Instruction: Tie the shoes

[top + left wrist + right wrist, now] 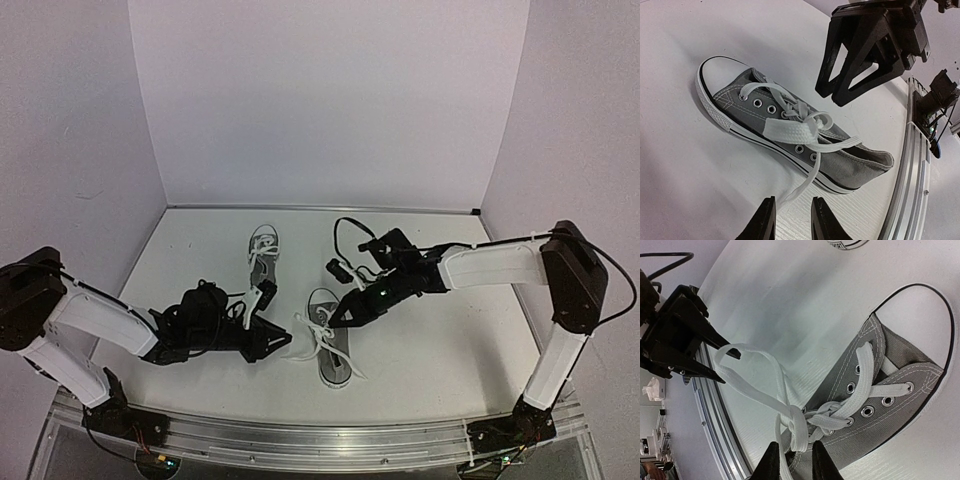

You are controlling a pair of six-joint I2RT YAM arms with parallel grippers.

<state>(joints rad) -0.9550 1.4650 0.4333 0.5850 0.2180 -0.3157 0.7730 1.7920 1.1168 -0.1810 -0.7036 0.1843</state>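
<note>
One grey shoe [328, 338] with white laces lies mid-table, heel toward the near edge. It also shows in the left wrist view [790, 130] and the right wrist view [880, 390]. Its laces are crossed into a loose knot [810, 417], with a loop [747, 367] reaching out left. My left gripper [287, 340] is low beside the shoe, jaws slightly apart, and a lace end [800, 187] runs toward the gap [792, 217]. My right gripper [337, 318] hovers over the knot, jaws slightly apart [792, 460], with lace between them. The second shoe [262, 250] lies behind.
White walls enclose the back and sides. An aluminium rail [320, 440] runs along the near edge and shows in the left wrist view [910, 165]. A black cable [345, 230] loops above the right arm.
</note>
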